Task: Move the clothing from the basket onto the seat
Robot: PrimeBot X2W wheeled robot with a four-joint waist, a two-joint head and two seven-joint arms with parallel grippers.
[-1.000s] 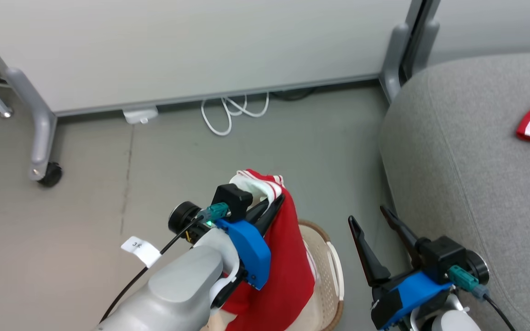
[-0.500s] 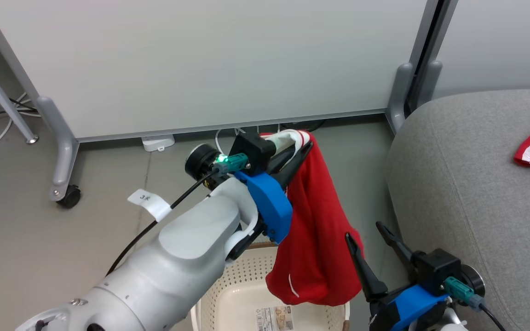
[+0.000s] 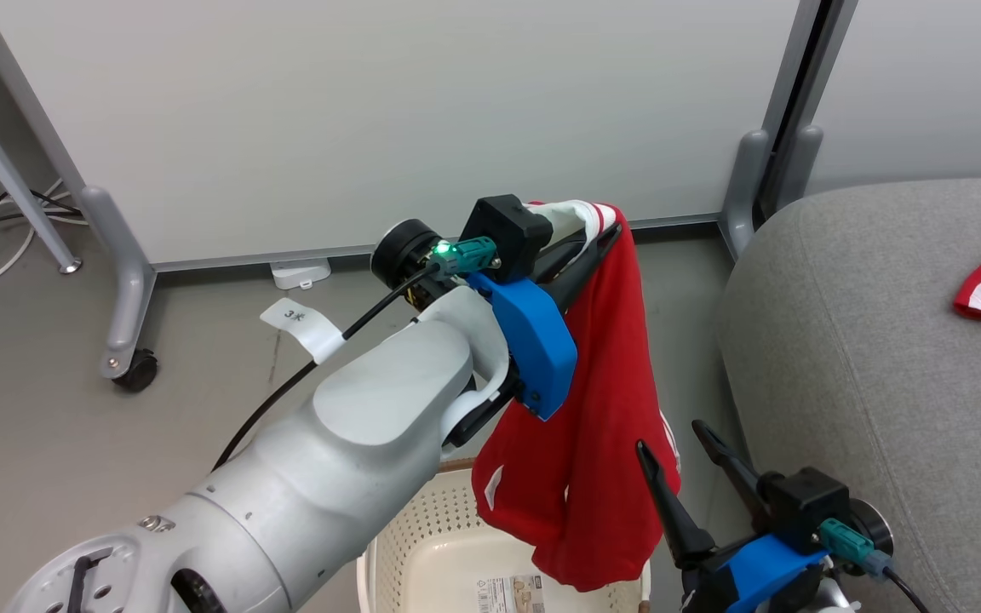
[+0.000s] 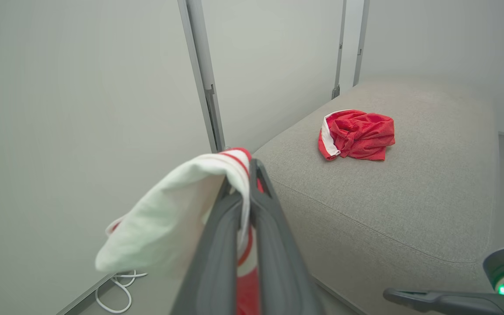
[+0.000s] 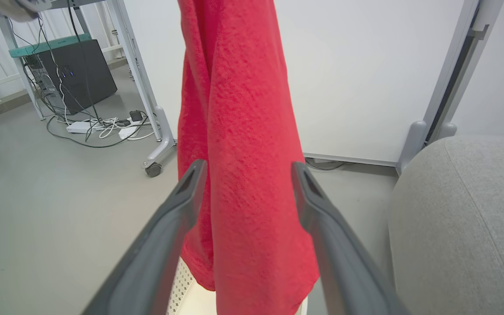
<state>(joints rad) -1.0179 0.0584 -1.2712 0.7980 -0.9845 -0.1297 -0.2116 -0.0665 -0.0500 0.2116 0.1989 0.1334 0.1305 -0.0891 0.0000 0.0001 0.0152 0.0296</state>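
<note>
A red garment (image 3: pixel 601 409) rises higher over the basket (image 3: pixel 422 528).
The left hand (image 3: pixel 612 232), clamped on its white-trimmed edge, has lifted; the hem now hangs just above the basket. The right hand (image 3: pixel 669 436), fingers apart, waits beside the basket. Likely next: carrying it to the seat (image 3: pixel 865 340).

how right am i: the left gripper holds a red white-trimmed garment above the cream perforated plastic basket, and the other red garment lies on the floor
Not the floor: the other red garment lies on the grey fabric seat, as the left wrist view shows. The rest holds.
</note>
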